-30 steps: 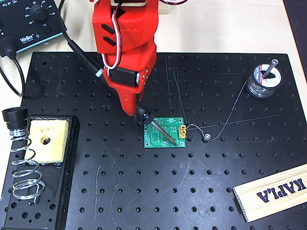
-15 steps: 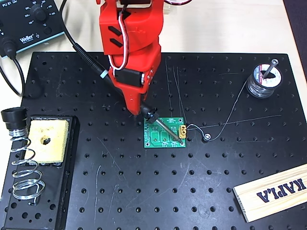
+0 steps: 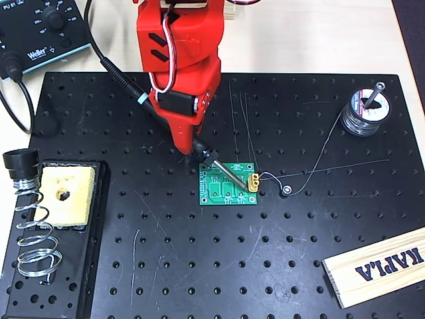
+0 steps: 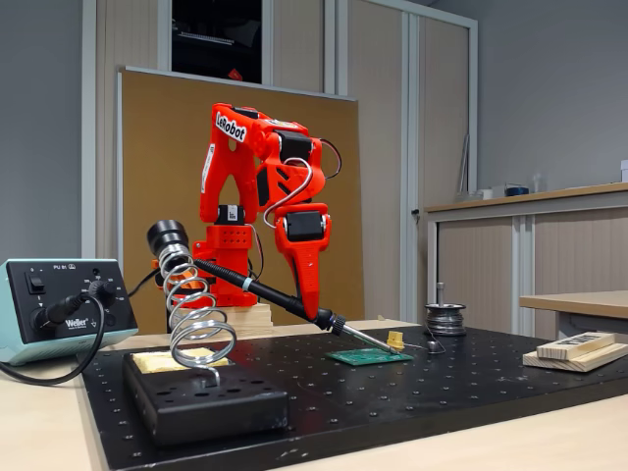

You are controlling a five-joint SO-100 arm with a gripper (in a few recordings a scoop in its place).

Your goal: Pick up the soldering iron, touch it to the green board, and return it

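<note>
Holding the soldering iron (image 3: 211, 160) by its black grip, the red end effector (image 3: 194, 147) is clamped on it, fingers pointing down at the black perforated board (image 3: 219, 266). Iron slants down and away from the end effector; in the fixed view the handle (image 4: 257, 287) rises back behind it, cord trailing off toward the solder station (image 3: 40, 30).

Vs the earlier frames: the tip has moved slightly over the green board (image 3: 228, 184). It sat near the board's lower right by the yellow connector (image 3: 253, 181) a second ago; now it lies slightly nearer the board's upper edge, still by the connector. Arm body shifted slightly up in the overhead view. Fixed view shows the tip (image 4: 378, 344) just above or at the green board (image 4: 370, 356); cannot tell if it touches.

Green board is just below-right of the end effector in the overhead view, unmoved. Coil stand (image 3: 32, 226), yellow sponge (image 3: 64, 195), solder spool (image 3: 365, 109) and wooden block (image 3: 378, 267) unchanged, all well apart from the end effector.
</note>
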